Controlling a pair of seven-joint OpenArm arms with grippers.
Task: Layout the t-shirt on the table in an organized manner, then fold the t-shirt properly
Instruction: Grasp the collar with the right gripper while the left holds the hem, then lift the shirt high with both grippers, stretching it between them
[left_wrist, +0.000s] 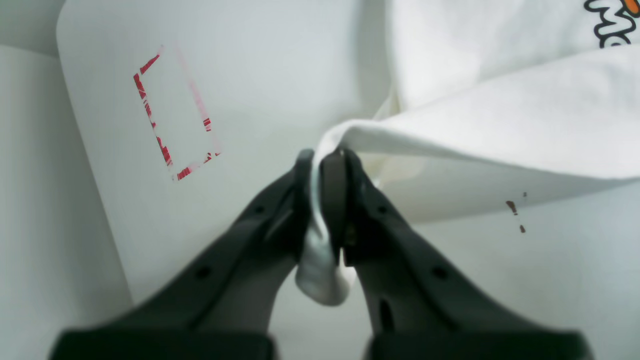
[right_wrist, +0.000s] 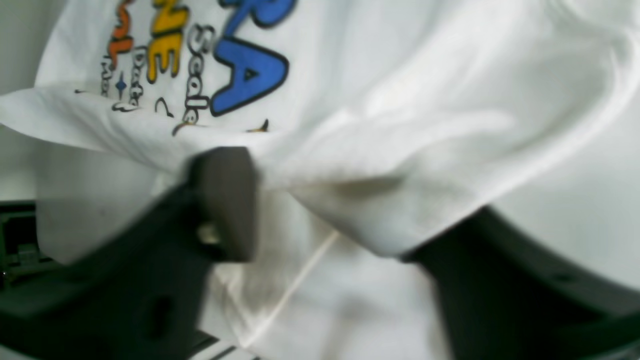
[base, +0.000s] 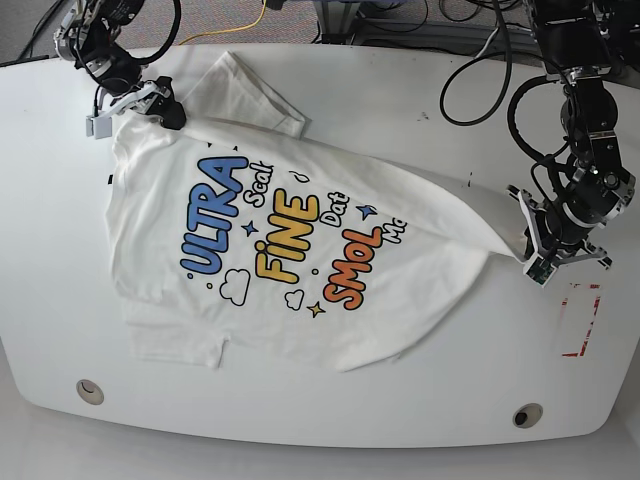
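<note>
The white t-shirt (base: 290, 240) lies print-up on the white table (base: 420, 90), with one sleeve folded at the top and wrinkles along its right side. My left gripper (base: 527, 248) is shut on the shirt's right edge; the left wrist view shows the fingers (left_wrist: 327, 165) pinching a bunch of white fabric (left_wrist: 500, 120) lifted off the table. My right gripper (base: 140, 110) is at the shirt's top left corner. In the right wrist view its jaws stand apart (right_wrist: 325, 220), with the shirt (right_wrist: 400, 100) draped between them and over one finger.
A red-outlined rectangle mark (base: 582, 320) lies just in front of my left gripper and shows in the left wrist view (left_wrist: 175, 115). Two round holes (base: 89, 390) (base: 527, 414) sit near the front edge. Cables (base: 470, 50) lie along the back edge.
</note>
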